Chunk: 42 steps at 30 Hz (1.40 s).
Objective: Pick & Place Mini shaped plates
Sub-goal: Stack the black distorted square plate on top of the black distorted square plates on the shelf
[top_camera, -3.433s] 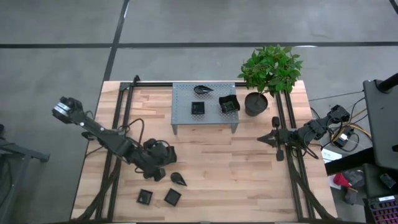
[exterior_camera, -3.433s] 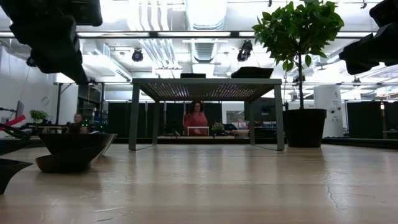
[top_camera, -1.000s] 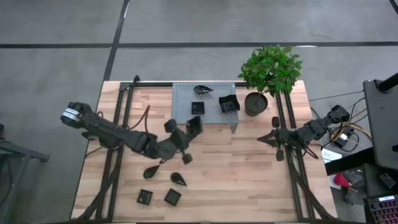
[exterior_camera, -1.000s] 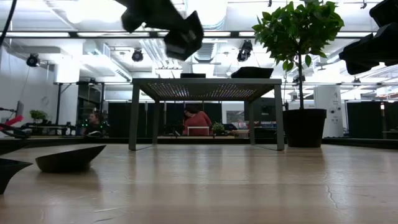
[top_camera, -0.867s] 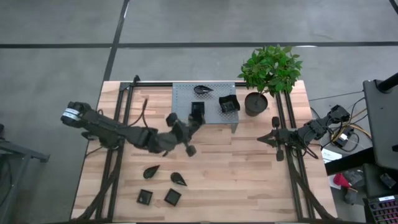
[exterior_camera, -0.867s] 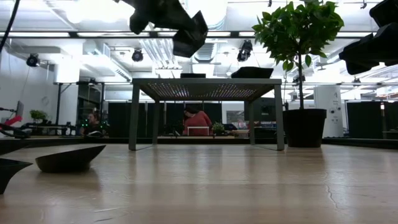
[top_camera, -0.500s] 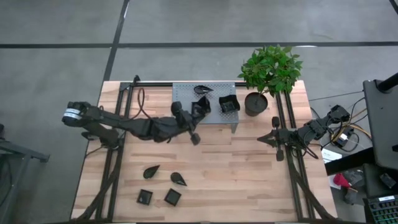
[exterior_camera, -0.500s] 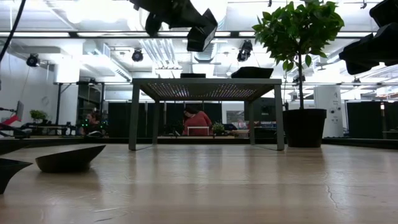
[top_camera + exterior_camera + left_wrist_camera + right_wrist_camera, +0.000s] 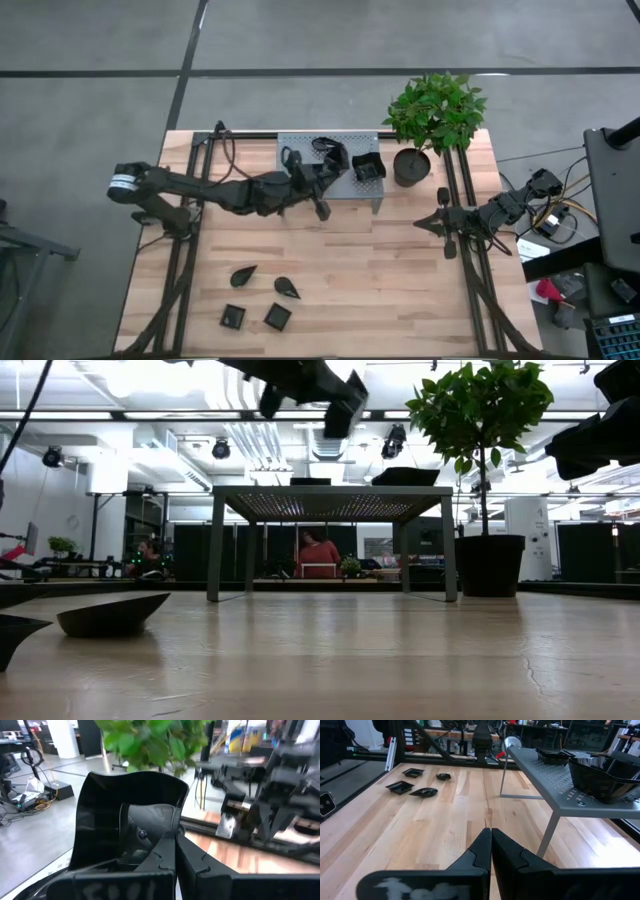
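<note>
Above the grey stand, left gripper clamps a plate.

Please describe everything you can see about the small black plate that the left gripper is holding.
The small black plate looks like glossy black plastic, squarish, with a raised wavy rim. The left gripper is shut on its edge, so the plate stands tilted, its hollow facing the wrist camera. It hangs in the air above the grey perforated stand, close to other black plates resting there. Only the gripper's fingers touch it.
</note>
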{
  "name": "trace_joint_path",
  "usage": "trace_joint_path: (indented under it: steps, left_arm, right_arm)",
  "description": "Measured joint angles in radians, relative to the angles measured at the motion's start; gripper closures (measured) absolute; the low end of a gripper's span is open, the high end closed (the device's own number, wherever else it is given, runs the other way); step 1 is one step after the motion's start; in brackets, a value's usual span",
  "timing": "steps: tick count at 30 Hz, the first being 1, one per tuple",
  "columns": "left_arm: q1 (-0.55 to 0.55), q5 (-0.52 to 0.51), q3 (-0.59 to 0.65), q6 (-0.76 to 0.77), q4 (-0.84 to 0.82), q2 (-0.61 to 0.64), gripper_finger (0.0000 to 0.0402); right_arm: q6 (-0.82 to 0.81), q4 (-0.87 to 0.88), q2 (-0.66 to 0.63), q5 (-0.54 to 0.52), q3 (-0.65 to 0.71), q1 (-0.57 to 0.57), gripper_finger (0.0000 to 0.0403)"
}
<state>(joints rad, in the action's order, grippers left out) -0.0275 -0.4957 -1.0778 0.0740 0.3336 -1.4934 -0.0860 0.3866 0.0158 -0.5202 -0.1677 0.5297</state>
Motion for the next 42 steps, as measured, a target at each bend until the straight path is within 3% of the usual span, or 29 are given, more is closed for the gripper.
trace_joint_path:
  steps: [6, 21, 27, 42]
  left_arm:
    - [0.024, 0.017, -0.136, -0.047, -0.095, -0.095, 0.0401]
    - [0.076, -0.002, -0.375, -0.076, -0.129, -0.356, 0.0401]
    - [0.083, -0.011, -0.429, -0.075, -0.218, -0.373, 0.0401]
    - [0.083, 0.035, -0.423, -0.077, -0.258, -0.375, 0.0401]
  right_arm:
    - [0.000, 0.000, 0.000, 0.000, 0.000, 0.000, 0.0394]
    - [0.000, 0.000, 0.000, 0.000, 0.000, 0.000, 0.0394]
    - [0.000, 0.000, 0.000, 0.000, 0.000, 0.000, 0.0394]
    - [0.000, 0.000, 0.000, 0.000, 0.000, 0.000, 0.0394]
